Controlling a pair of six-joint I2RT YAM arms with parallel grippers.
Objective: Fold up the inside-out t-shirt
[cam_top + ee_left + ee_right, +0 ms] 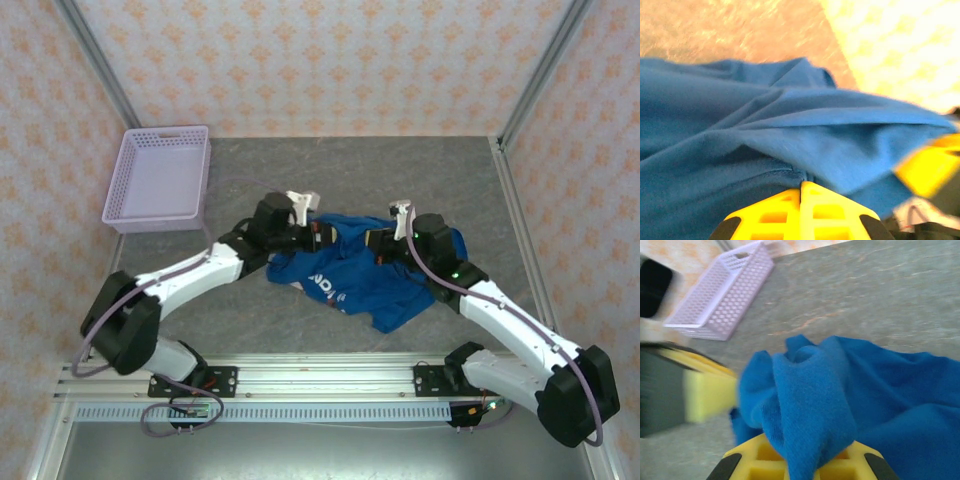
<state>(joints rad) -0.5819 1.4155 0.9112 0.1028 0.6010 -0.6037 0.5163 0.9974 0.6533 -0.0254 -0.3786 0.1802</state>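
Observation:
The royal-blue t-shirt (360,270) lies bunched in the middle of the grey table, with white lettering (325,286) showing near its front left. My left gripper (322,233) is at the shirt's upper left edge, its yellow fingers (790,210) pressed together on a hem of the t-shirt (765,150). My right gripper (372,243) is at the shirt's top middle, shut on a thick fold of the t-shirt (810,405) that drapes over its yellow fingers (755,460). The two grippers face each other, close together. The yellow patch is hidden.
A lavender mesh basket (160,177) stands at the table's back left, also in the right wrist view as the basket (722,295). Patterned walls and metal frame posts (540,70) enclose the table. Bare grey table (400,170) stretches behind the shirt.

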